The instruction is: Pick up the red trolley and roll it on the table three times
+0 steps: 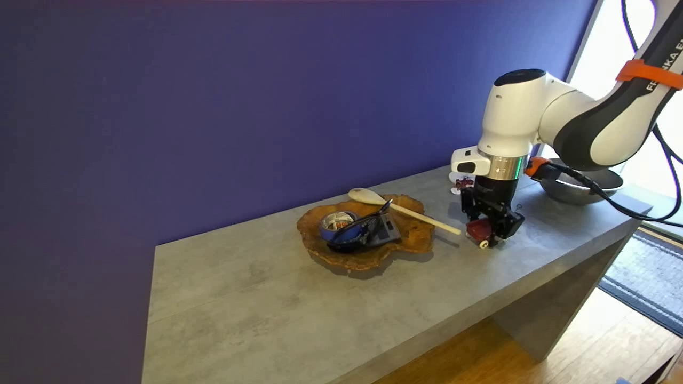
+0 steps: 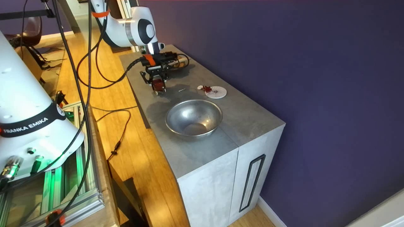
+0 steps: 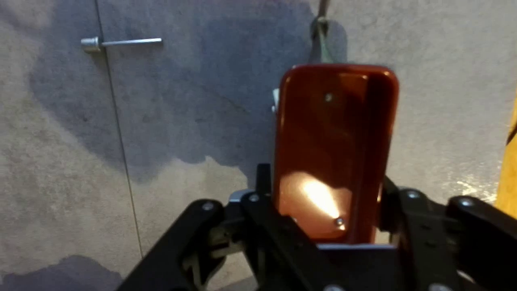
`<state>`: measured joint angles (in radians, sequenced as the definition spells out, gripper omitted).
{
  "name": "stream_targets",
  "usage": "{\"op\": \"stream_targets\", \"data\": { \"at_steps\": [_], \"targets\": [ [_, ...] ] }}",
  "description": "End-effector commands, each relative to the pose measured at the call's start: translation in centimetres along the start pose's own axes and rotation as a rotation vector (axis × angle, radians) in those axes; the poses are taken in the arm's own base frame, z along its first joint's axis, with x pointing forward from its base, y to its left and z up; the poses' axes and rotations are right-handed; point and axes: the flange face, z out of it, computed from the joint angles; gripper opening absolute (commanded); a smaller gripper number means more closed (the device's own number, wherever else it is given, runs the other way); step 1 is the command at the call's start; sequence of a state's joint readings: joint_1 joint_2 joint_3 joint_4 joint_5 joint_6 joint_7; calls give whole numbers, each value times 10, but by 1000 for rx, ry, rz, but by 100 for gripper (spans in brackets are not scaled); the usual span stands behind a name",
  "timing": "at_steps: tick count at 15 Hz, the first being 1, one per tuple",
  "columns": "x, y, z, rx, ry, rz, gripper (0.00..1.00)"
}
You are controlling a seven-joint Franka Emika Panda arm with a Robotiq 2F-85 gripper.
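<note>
The red trolley (image 1: 479, 230) is a small, glossy dark red cart with light wheels. It also shows in an exterior view (image 2: 158, 85). In the wrist view its flat red face (image 3: 335, 141) points at the camera, and a thin cord (image 3: 323, 40) leaves its far end. My gripper (image 3: 325, 198) has one black finger on each long side of it and is closing on it. The trolley is tilted, low over the grey table (image 1: 240, 298). I cannot tell whether its wheels touch the table. The gripper hides its near end.
A metal bowl (image 2: 194, 118) stands near the table's end. A white dish with red contents (image 2: 216, 92) lies by the wall side. A thin metal pin (image 3: 129, 41) lies near the trolley. A wooden board (image 1: 416, 240) bears blue tape (image 1: 339, 224), a black object (image 1: 352, 237) and a wooden spoon (image 1: 416, 213).
</note>
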<state>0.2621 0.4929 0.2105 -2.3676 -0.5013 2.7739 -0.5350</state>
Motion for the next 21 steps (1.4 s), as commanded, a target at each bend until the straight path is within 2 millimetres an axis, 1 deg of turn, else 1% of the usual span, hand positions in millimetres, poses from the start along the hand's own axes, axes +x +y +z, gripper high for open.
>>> {"op": "stream_targets", "data": {
  "at_steps": [1,5,11,15,17,18,19,21],
  "targets": [
    [-8,-2,-8,-30,-16,-3,29],
    [-29,2,-8,-30,-47,5,29],
    [-66,10,8,-9,-58,34,29],
    [-85,12,12,-8,-51,55,29],
    [-92,12,14,-5,-44,64,29],
    [-93,12,14,-2,-40,75,79],
    [-93,11,12,5,-35,84,80],
    [-91,5,4,4,-45,83,93]
  ]
}}
